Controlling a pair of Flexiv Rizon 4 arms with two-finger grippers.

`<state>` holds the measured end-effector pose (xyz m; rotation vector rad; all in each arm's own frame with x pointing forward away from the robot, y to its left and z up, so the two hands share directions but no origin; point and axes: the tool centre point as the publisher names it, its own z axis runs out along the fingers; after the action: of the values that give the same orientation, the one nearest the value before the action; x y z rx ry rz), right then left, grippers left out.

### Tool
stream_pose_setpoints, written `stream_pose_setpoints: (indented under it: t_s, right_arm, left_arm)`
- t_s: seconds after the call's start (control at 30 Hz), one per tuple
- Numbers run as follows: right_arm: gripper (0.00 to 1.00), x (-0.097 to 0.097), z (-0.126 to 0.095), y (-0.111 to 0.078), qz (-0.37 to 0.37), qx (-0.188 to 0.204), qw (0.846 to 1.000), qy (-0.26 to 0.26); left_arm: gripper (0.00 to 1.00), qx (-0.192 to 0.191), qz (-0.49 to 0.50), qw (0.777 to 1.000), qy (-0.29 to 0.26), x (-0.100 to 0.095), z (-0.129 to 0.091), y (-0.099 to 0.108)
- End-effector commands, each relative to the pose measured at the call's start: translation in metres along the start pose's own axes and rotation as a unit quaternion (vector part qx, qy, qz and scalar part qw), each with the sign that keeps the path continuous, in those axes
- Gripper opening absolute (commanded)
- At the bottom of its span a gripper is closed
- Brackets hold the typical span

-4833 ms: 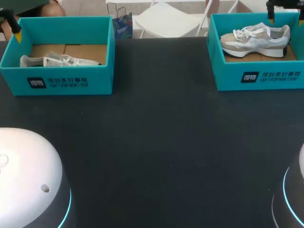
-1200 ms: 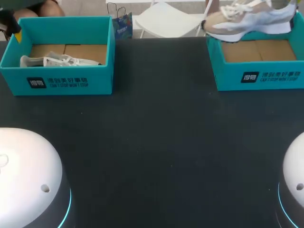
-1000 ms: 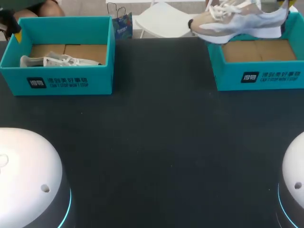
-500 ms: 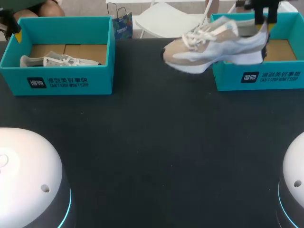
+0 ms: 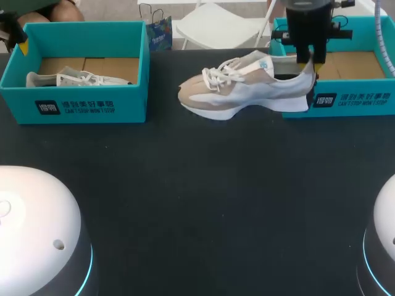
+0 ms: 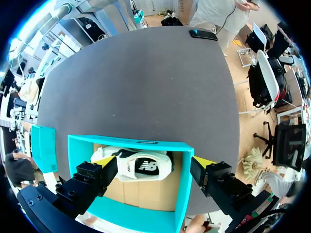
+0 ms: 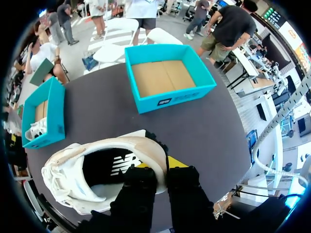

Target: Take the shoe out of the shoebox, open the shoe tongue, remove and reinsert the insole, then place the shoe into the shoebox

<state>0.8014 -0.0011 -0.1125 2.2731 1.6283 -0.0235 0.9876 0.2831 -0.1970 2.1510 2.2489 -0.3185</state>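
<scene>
Item: shoe (image 5: 247, 89), beige and white, laced, upper middle of the head frame, out of its box (image 5: 345, 102) and just in front of that box's left front corner, over the dark worktop (image 5: 197, 197). Long axis: across the frame, toe toward frame left, heel toward frame right. Holder: right tool (image 5: 308, 66), coming down from the upper right and pinching the heel collar; the right wrist view shows one finger inside the opening and one outside, with the heel wall between them (image 7: 163, 167). We judge the next move to turn on this: the heel is taken up by the right tool, while the toe, laces and tongue point toward our left arm's side and lie free. Left tool (image 6: 156, 162): spread wide above the other box (image 5: 80, 105) at upper left, well apart from the held shoe, with a second shoe (image 6: 133, 167) lying in that box below its fingers. Height: the sole hangs well clear of the worktop. Hidden: the heel back behind the right tool; the insole, lost in the dark opening; the tongue, mostly under the laces. In the head frame the left tool is cut off at the upper left corner.
</scene>
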Motion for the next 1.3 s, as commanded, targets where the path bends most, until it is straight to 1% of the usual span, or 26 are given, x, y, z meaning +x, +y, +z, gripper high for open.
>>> stream_pose_setpoints:
  t_s: [0.03,0.33,0.37,0.43,0.57,0.67,0.7,0.77,0.8,0.87,0.97,1.03,1.07,1.1,1.17,1.2,1.23,1.27,1.3]
  right_arm:
    - [0.00,0.001,-0.002,0.003,0.000,0.003,1.000,-0.001]
    - [0.00,0.001,-0.002,0.003,0.000,0.003,1.000,-0.001]
    - [0.00,0.012,-0.002,-0.007,0.007,-0.001,1.000,0.013]
    - [0.00,0.023,-0.001,-0.021,0.007,-0.004,1.000,0.007]
    - [0.00,0.039,-0.002,-0.055,0.018,-0.013,1.000,0.020]
    - [0.00,0.045,-0.002,-0.076,0.016,-0.010,1.000,0.018]
    - [0.00,0.048,-0.002,-0.086,0.017,-0.007,1.000,0.012]
    - [0.00,0.052,-0.001,-0.100,0.015,-0.002,1.000,-0.002]
    - [0.00,0.055,0.000,-0.111,0.017,0.006,1.000,0.001]
    - [0.00,0.058,0.002,-0.126,0.015,0.015,1.000,-0.011]
    - [0.00,0.063,0.006,-0.151,0.029,0.029,0.999,0.005]
    - [0.00,0.067,0.009,-0.163,0.030,0.039,0.999,0.006]
    - [0.00,0.067,0.010,-0.165,0.032,0.040,0.999,0.007]
    - [0.00,0.072,0.011,-0.174,0.029,0.051,0.998,0.011]
    - [0.00,0.074,0.013,-0.180,0.034,0.050,0.998,0.004]
    - [0.00,0.075,0.015,-0.187,0.040,0.054,0.998,0.020]
    - [0.00,0.075,0.015,-0.187,0.040,0.054,0.998,0.020]
    - [0.00,0.077,0.019,-0.196,0.049,0.057,0.997,0.022]
    - [0.00,0.078,0.021,-0.199,0.050,0.057,0.997,0.019]
  left_arm:
    - [1.00,0.001,0.001,1.000,0.001,0.001,-0.001,0.001]
    - [1.00,0.001,0.001,1.000,0.001,0.001,-0.001,0.001]
    - [1.00,0.001,0.001,1.000,0.001,0.001,-0.001,0.001]
    - [1.00,0.001,0.001,1.000,0.001,0.001,-0.001,0.001]
    - [1.00,0.001,0.001,1.000,0.001,0.001,-0.001,0.001]
    - [1.00,0.001,0.001,1.000,0.001,0.001,-0.001,0.001]
    - [1.00,0.001,0.001,1.000,0.001,0.001,-0.001,0.001]
    - [1.00,0.001,0.001,1.000,0.001,0.001,-0.001,0.001]
    - [1.00,0.001,0.001,1.000,0.001,0.001,-0.001,0.001]
    - [1.00,0.001,0.001,1.000,0.001,0.001,-0.001,0.001]
    - [1.00,0.001,0.001,1.000,0.001,0.001,-0.001,0.001]
    - [1.00,0.001,0.001,1.000,0.001,0.001,-0.001,0.001]
    - [1.00,0.001,0.001,1.000,0.001,0.001,-0.001,0.001]
    - [1.00,0.001,0.001,1.000,0.001,0.001,-0.001,0.001]
    - [1.00,0.001,0.001,1.000,0.001,0.001,-0.001,0.001]
    - [1.00,0.001,0.001,1.000,0.001,0.001,-0.001,0.001]
    - [1.00,0.001,0.001,1.000,0.001,0.001,-0.001,0.001]
    - [1.00,0.001,0.001,1.000,0.001,0.001,-0.001,0.001]
    - [1.00,0.001,0.001,1.000,0.001,0.001,-0.001,0.001]
